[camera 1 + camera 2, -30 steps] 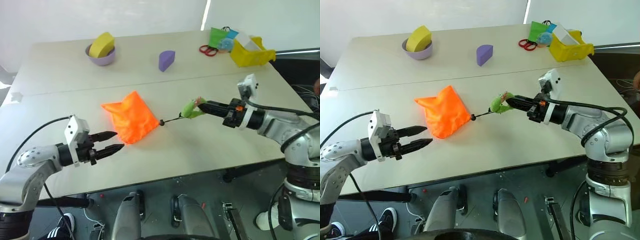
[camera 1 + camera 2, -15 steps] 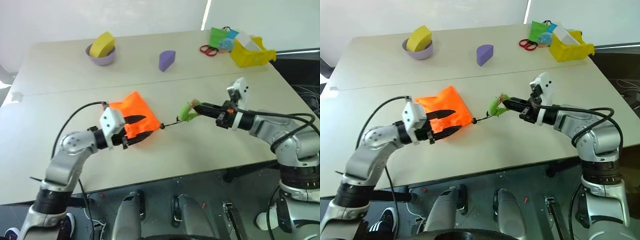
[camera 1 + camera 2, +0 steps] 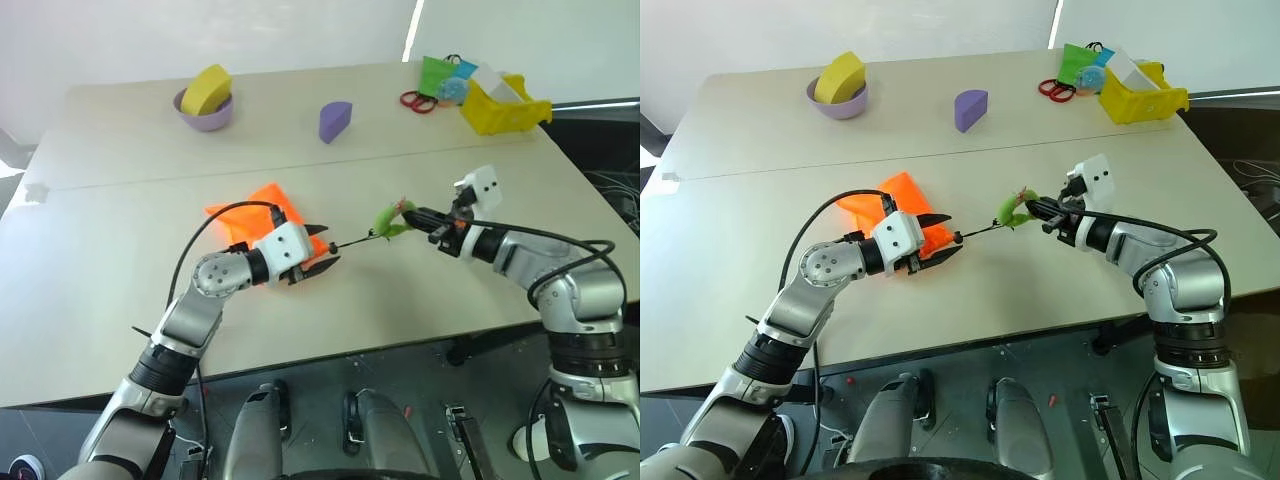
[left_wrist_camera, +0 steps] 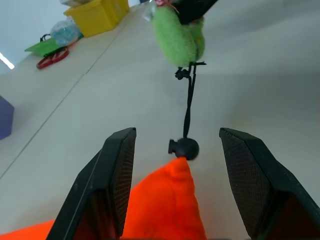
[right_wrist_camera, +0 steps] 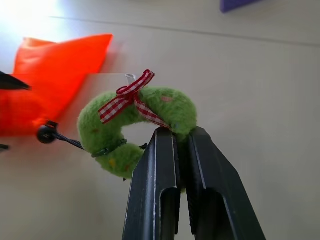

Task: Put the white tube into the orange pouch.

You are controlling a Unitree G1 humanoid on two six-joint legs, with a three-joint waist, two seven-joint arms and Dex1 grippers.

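The orange pouch (image 3: 262, 206) lies flat on the table's middle, and its dark cord runs right to a fuzzy green ring (image 3: 390, 217). My left gripper (image 3: 320, 262) stands open at the pouch's right corner. Its fingers (image 4: 117, 175) straddle that corner (image 4: 170, 200) and the cord's black bead (image 4: 184, 148). A little above the table, my right gripper (image 3: 412, 213) is shut on the green ring (image 5: 135, 130), holding the cord stretched out. The white tube is out of view.
At the table's far side stand a purple bowl with a yellow block (image 3: 205, 100), a purple block (image 3: 334, 120), red scissors (image 3: 415, 100), a small green bag (image 3: 435, 72) and a yellow bin (image 3: 500, 108) holding a white carton.
My left gripper swung from the table's front left across the pouch to its right corner, rolling as it went. My right gripper sank lower and forward with the ring.
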